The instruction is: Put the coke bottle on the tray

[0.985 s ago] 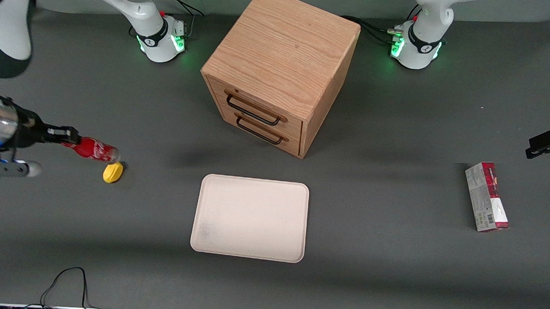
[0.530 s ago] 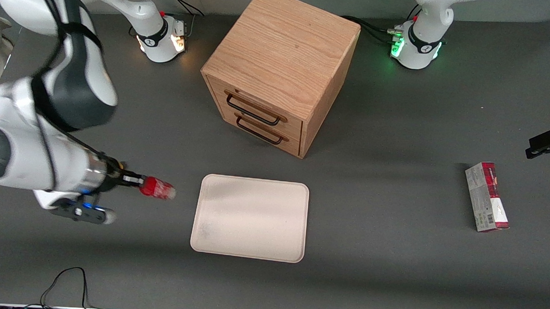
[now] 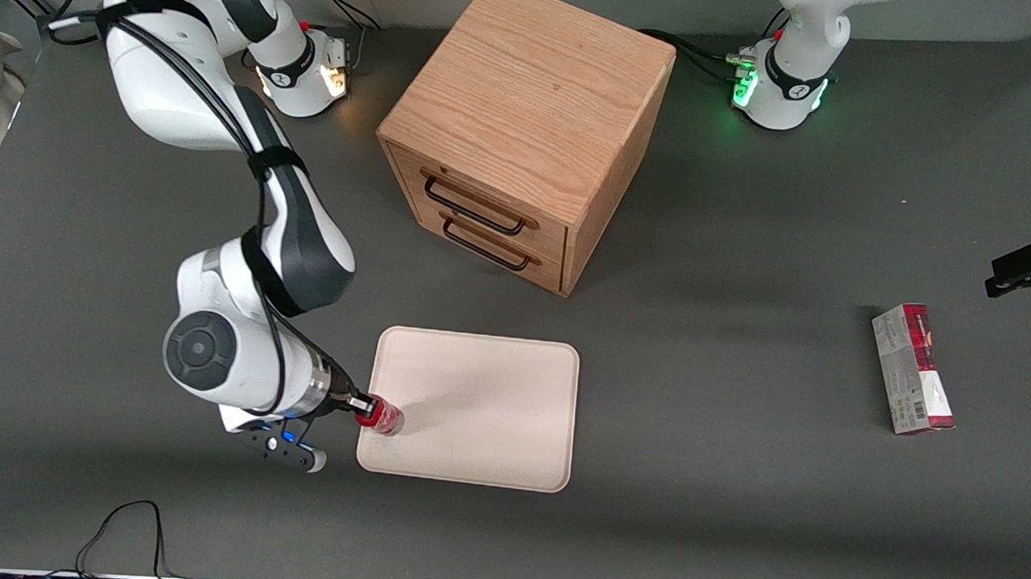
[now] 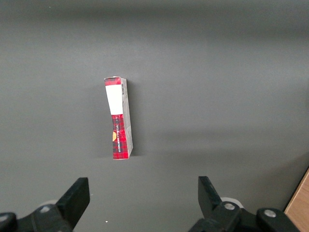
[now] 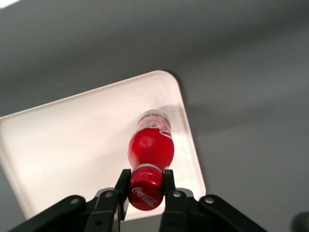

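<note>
You see one coke bottle (image 3: 383, 417), pinched at its red cap by the gripper (image 5: 146, 182), jaws closed on it, over the one tray (image 3: 492, 394) at the corner nearest the working arm. One wooden cabinet (image 3: 524, 131) stands farther back; one carton (image 3: 913, 368) lies toward the parked arm's end.

One coke bottle (image 3: 383, 418), one tray (image 3: 483, 411), one cabinet (image 3: 524, 131) with two drawers, one carton (image 3: 913, 369).

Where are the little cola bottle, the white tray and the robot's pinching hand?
coke bottle (image 5: 150, 145), right wrist view, red body.
tray (image 3: 491, 412), front view, bare middle.
gripper (image 5: 146, 184), right wrist view, between fingers shut on the cap.
</note>
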Controlling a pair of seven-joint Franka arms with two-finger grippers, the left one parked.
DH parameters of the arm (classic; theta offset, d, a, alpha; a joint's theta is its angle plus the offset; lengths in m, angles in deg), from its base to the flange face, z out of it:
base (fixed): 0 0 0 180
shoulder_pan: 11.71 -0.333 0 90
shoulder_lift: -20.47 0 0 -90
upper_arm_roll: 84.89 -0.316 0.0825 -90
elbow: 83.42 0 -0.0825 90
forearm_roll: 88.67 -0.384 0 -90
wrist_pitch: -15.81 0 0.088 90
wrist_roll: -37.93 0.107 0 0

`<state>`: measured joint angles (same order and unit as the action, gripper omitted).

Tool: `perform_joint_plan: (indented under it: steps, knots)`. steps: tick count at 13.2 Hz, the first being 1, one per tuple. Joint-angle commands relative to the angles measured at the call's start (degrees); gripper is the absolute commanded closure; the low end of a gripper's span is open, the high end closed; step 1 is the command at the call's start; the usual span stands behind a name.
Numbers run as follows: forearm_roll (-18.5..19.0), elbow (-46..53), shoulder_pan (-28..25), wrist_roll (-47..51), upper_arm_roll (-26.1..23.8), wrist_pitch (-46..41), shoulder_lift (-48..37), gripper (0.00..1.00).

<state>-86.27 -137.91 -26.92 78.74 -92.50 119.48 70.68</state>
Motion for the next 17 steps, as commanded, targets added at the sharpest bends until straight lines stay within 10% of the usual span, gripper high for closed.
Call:
perform_joint_plan:
  steps: [1,6,9,17]
  knots:
    - [2.52,3.34,-1.58,2.08,0.49,0.57,2.26,1.0]
    - [3.31,3.34,-1.76,1.9,0.49,1.28,3.23,0.97]
    - [4.1,3.25,-1.84,1.47,0.4,1.37,3.23,0.0]
    - [6.29,2.81,-1.76,0.94,0.14,-2.3,1.48,0.0]
